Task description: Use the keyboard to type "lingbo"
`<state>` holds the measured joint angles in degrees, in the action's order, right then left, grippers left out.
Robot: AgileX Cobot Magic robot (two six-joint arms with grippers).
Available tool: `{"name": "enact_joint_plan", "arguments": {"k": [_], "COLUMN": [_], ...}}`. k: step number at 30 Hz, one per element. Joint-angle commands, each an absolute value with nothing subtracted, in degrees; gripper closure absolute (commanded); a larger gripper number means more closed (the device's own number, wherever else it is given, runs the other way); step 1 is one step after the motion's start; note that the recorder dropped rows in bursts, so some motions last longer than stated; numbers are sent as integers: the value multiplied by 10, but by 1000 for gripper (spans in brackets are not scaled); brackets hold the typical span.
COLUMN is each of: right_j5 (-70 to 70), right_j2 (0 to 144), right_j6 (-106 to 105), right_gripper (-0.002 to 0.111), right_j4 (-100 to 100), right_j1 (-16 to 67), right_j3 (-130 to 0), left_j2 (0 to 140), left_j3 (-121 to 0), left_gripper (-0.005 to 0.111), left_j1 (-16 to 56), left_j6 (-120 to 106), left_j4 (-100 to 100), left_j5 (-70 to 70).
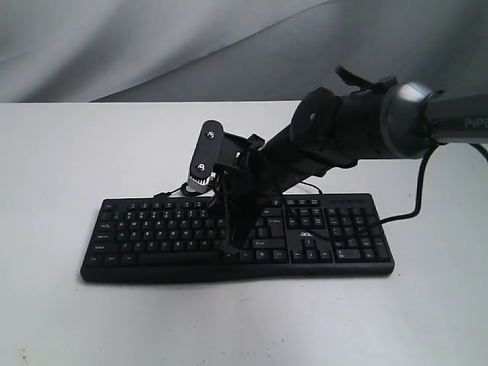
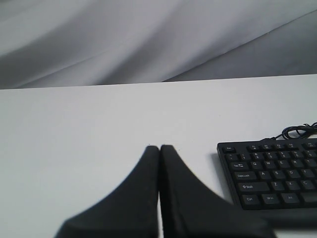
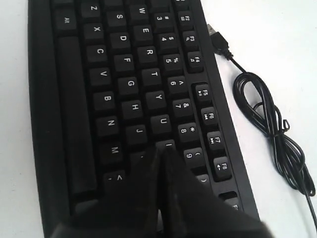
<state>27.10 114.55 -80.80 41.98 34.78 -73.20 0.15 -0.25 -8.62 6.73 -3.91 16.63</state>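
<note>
A plain white table (image 1: 61, 152) stands before a draped, softly lit grey cloth backdrop (image 1: 152, 46).

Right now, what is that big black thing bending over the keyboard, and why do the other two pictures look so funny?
That big black thing is a robot arm. Its pincer, the right gripper, is pressed shut and pokes down at the keyboard like one finger, to type letters. The robot has two arms, and each carries a small camera by its pincer. One funny picture is that arm's own camera: the shut tips sit at the I key, beside U and J. The other is the second arm's camera: its left gripper, shut too, waits above the white table, off the keyboard's end. Nothing is held. A thin black cable lies coiled behind the keyboard.
</note>
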Motion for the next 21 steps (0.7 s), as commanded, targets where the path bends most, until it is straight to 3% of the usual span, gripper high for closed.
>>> {"name": "enact_joint_plan", "arguments": {"k": [1, 21], "right_j5": [272, 264], "right_j2": [1151, 1179], "right_j6": [-807, -805], "right_gripper": [108, 108], "right_j4": [423, 425], "right_j1": [348, 348], "right_j3": [-728, -728], "left_j2": [0, 0], "left_j3": [0, 0], "left_gripper": [106, 106], "left_j1": [-87, -87], "left_j6": [70, 70], "left_j4": [-34, -34], "left_j5": [164, 164]}}
